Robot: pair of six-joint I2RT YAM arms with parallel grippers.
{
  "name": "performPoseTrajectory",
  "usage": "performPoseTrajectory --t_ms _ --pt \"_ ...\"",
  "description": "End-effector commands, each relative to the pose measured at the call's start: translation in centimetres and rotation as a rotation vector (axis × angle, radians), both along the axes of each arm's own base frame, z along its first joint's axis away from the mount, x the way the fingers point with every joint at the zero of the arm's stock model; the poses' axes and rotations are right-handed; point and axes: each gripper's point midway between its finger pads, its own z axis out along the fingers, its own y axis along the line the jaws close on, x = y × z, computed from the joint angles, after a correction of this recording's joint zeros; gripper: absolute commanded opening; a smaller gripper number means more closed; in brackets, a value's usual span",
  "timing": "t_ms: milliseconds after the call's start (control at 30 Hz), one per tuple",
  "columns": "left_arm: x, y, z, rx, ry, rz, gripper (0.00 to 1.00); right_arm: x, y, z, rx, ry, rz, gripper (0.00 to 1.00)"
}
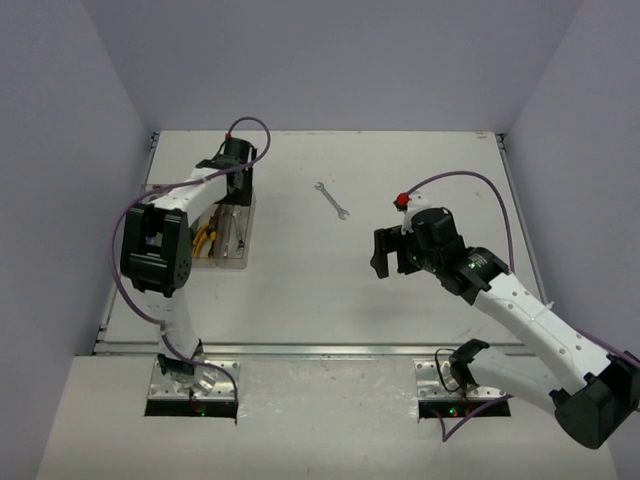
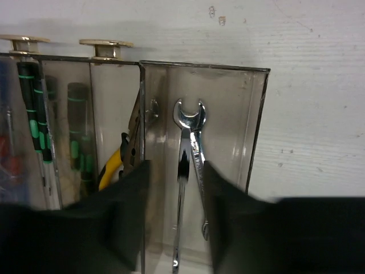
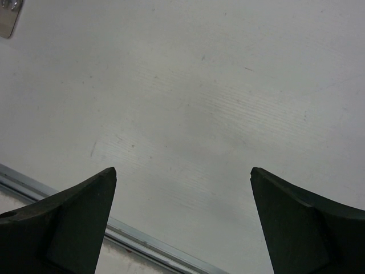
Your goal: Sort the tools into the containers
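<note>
1. Silver wrench upper-centre on table, axis upper-left to lower-right.
2. Right claw wide, empty, lower-right of it (nearer arm).
3. Left claw narrowly parted astride binned wrenches, left side.

White table between plain pale lavender walls

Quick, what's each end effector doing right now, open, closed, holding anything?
Left end effector: partly open around the silver open-end wrenches in the clear plastic bin.
Right end effector: wide open, holding nothing.
</note>
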Motion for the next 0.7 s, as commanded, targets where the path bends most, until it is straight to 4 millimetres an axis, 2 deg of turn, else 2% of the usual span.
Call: performPoseTrajectory --t_ms 0,133,167,233,333,367,400,433,467,500,533,567,633,667 --pt "0.5 -2.4 4.4 -0.125 -0.124 -0.023 0.63 0.9 1.3 -0.1 0.014 0.014 0.040 0.99" --pt "-0.7 -3.5 10.5 -0.204 -0.267 -0.014 0.95 1.5 2.5 -1.0 0.031 0.061 0.042 0.99" --pt "-1.3 -3.6 12.3 -0.227 -0.313 -0.003 1.00 2.2 3.0 -1.1 0.034 0.068 0.042 0.99" --pt "-2.6 -3.6 13.7 -0.255 -0.350 0.015 1.00 3.4 3.8 -1.3 0.036 0.055 0.050 0.99" --pt "-6.9 -3.3 16.4 -0.356 -0.453 0.083 1.00 7.0 6.0 -3.4 -0.040 0.090 0.101 0.99" --pt "-8.4 -3.3 17.8 -0.393 -0.501 0.086 1.00 7.9 6.1 -4.1 -0.075 0.097 0.099 0.98" --pt "-9.1 -3.3 17.0 -0.408 -0.487 0.102 1.00 9.0 6.3 -4.6 -0.109 0.102 0.100 0.97" --pt "-10.6 -3.6 17.5 -0.446 -0.506 0.086 1.00 10.1 6.5 -5.4 -0.150 0.114 0.101 0.96" --pt "-12.1 -3.7 16.6 -0.465 -0.496 0.068 1.00 12.3 7.3 -6.4 -0.200 0.122 0.117 0.90" --pt "-13.1 -4.0 16.2 -0.479 -0.491 0.042 1.00 13.9 8.0 -5.0 -0.207 0.090 0.127 0.84" --pt "-14.3 -4.4 16.1 -0.491 -0.504 -0.009 1.00 15.2 8.4 -7.1 -0.247 0.152 0.152 0.75" --pt "-15.3 -4.5 15.9 -0.495 -0.515 -0.046 1.00 16.5 8.9 -7.6 -0.261 0.166 0.169 0.67" --pt "-16.8 -4.1 15.9 -0.486 -0.560 -0.070 1.00 19.0 9.4 -9.3 -0.300 0.205 0.181 0.61" --pt "-17.2 -4.0 15.0 -0.477 -0.562 -0.080 1.00 21.0 9.8 -8.9 -0.308 0.187 0.181 0.58"
